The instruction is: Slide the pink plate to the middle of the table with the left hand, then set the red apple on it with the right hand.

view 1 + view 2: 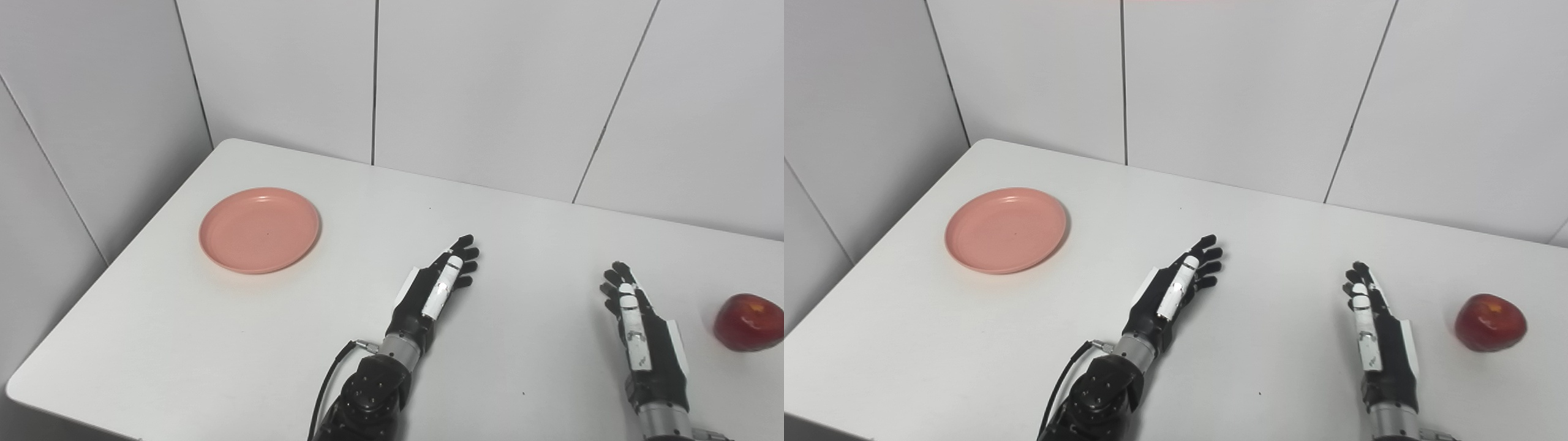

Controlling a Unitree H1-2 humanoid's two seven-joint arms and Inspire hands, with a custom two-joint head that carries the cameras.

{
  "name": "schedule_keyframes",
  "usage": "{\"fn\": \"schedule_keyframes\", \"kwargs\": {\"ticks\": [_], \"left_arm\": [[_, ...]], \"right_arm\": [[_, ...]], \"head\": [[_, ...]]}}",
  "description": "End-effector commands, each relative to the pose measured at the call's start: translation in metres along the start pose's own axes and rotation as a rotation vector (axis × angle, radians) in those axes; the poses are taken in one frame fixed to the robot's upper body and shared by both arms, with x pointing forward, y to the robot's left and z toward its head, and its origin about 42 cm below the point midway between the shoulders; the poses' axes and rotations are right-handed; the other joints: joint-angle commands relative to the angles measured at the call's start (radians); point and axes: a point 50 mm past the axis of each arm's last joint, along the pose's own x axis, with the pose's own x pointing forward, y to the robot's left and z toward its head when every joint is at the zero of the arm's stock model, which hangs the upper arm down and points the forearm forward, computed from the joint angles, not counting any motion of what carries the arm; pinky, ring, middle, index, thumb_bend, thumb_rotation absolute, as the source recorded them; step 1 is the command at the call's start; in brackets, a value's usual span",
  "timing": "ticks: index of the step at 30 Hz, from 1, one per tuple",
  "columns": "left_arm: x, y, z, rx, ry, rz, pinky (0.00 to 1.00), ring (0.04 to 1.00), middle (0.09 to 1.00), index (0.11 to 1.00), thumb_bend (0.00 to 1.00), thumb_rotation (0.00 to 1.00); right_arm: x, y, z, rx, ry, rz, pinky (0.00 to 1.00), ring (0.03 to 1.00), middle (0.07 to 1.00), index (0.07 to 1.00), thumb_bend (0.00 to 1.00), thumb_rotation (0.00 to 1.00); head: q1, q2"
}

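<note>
in the left eye view, the pink plate (pixel 259 229) is lying flat on the left part of the white table (pixel 184 343), well apart from both hands. the left hand (pixel 436 288) is hovering near the table's middle, its fingers stretched out and loose, grasping nothing. the right hand (pixel 640 327) is sitting to the right with its fingers extended too, released and empty. the red apple (pixel 750 322) is resting on the table near the right edge, just beside the right hand but not touching it.

in the right eye view, the plate (pixel 1006 229) is showing its bare inside, nothing lying in it. the apple (pixel 1489 322) is standing fully in frame, a clear gap separating it from the right hand (pixel 1377 340). the left hand (pixel 1176 288) is pointing up and right, away from the plate.
</note>
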Motion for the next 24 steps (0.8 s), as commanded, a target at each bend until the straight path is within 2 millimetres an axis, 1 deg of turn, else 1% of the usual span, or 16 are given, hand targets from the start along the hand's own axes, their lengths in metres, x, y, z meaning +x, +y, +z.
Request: {"fn": "schedule_keyframes", "kwargs": {"ticks": [1,5,8,11,15,18,24], "left_arm": [[0.01,-0.01,0.014,-0.01,-0.05,-0.013,0.87,0.887,0.897,0.879,0.38,1.0],[0.011,-0.007,0.021,-0.014,-0.059,-0.016,0.87,0.889,0.9,0.886,0.39,1.0],[0.012,-0.005,0.029,-0.024,-0.069,-0.019,0.88,0.89,0.9,0.888,0.38,1.0],[0.012,-0.001,0.043,-0.019,-0.09,-0.017,0.88,0.889,0.901,0.888,0.37,1.0],[0.012,0.005,0.058,0.005,-0.119,-0.022,0.87,0.886,0.897,0.89,0.37,1.0],[0.013,0.009,0.064,0.004,-0.139,-0.036,0.9,0.89,0.9,0.897,0.38,1.0],[0.014,0.014,0.076,-0.011,-0.175,-0.036,0.9,0.89,0.902,0.893,0.41,1.0]], "right_arm": [[0.007,-0.004,0.018,-0.007,-0.109,-0.001,0.94,0.91,0.911,0.916,0.11,1.0],[0.008,-0.004,0.018,-0.027,-0.109,-0.004,0.93,0.906,0.913,0.916,0.12,1.0],[0.008,-0.003,0.019,-0.012,-0.108,-0.003,0.95,0.913,0.917,0.919,0.12,1.0],[0.008,-0.002,0.019,-0.007,-0.102,-0.004,0.95,0.91,0.914,0.918,0.12,1.0],[0.009,-0.001,0.02,-0.009,-0.105,-0.006,0.95,0.915,0.917,0.921,0.1,1.0],[0.009,0.0,0.019,-0.014,-0.107,0.0,0.95,0.913,0.916,0.92,0.09,1.0],[0.008,0.0,0.018,-0.026,-0.107,-0.003,0.94,0.908,0.916,0.923,0.09,1.0]], "head": [[0.005,-0.001],[0.021,-0.006],[0.027,-0.008],[0.028,-0.011],[0.026,-0.018],[0.028,-0.023],[0.033,-0.025]]}}
